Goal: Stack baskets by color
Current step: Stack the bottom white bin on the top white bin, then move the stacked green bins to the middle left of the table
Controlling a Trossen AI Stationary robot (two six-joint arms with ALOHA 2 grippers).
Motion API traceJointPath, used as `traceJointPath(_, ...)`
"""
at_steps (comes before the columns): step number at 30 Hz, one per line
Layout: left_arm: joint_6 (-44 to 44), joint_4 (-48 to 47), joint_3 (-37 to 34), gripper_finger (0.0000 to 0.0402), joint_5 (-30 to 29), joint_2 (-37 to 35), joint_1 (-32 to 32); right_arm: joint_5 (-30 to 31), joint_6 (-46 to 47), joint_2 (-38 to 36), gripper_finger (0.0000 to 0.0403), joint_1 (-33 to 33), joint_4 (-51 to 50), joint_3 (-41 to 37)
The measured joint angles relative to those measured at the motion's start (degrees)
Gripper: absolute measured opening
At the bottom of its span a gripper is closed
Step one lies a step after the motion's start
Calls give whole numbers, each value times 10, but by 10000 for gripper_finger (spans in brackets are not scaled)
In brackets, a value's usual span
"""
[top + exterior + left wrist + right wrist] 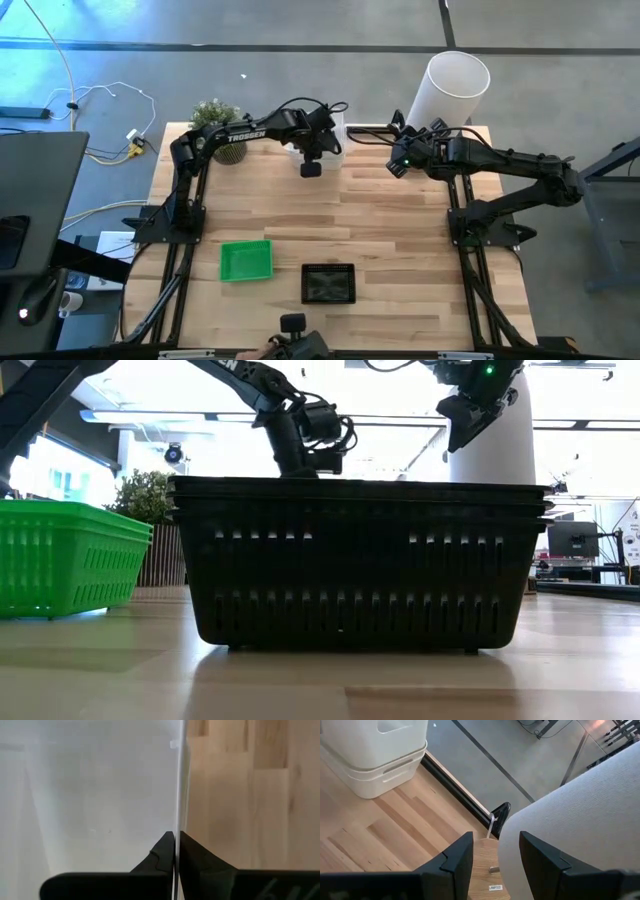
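Pinching white basket [90,795] wall w/ left claw [176,851]; right claw [495,852] open.

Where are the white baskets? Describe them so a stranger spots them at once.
Go to the far edge of the wooden table, between the potted plant and the tall white cylinder. There sit the white baskets, nested, with the left gripper shut on a thin white wall. They are glossy white, unlike the green basket and black baskets at the near side.
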Motion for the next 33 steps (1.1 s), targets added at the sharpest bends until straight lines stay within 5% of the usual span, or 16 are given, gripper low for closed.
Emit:
traceJointPath(19,10,-48,0,4,-23,-1,0,-1,0,0,147,0,0,0)
traceJointPath(33,10,-43,0,121,-23,-1,0,-21,0,0,147,0,0,0)
